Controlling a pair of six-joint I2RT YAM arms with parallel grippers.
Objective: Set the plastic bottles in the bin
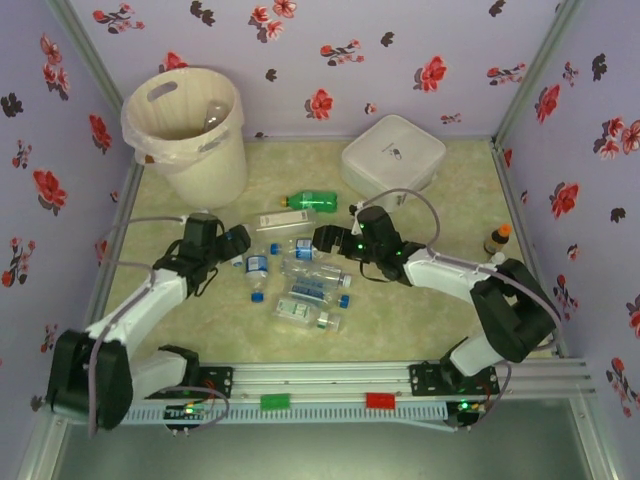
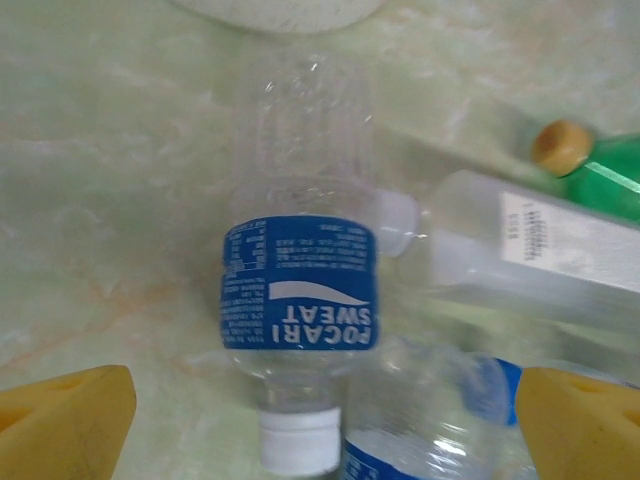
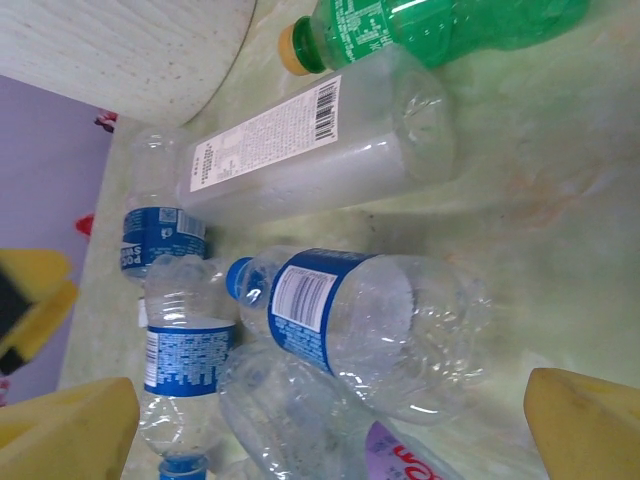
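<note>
Your left gripper (image 2: 325, 425) is spread wide and holds nothing. Beneath it a blue-labelled bottle (image 2: 300, 290) lies flat on the surface (image 2: 100, 200), its long axis running away from the wrist and its white cap toward the gripper. Your right gripper (image 3: 325, 430) is equally wide and empty, over the cluster of bottles (image 1: 300, 285). The green bottle (image 1: 312, 200) lies crosswise, its cap pointing left. The bin (image 1: 205, 170) stands upright in the far left corner with a clear bottle (image 1: 215, 115) inside.
</note>
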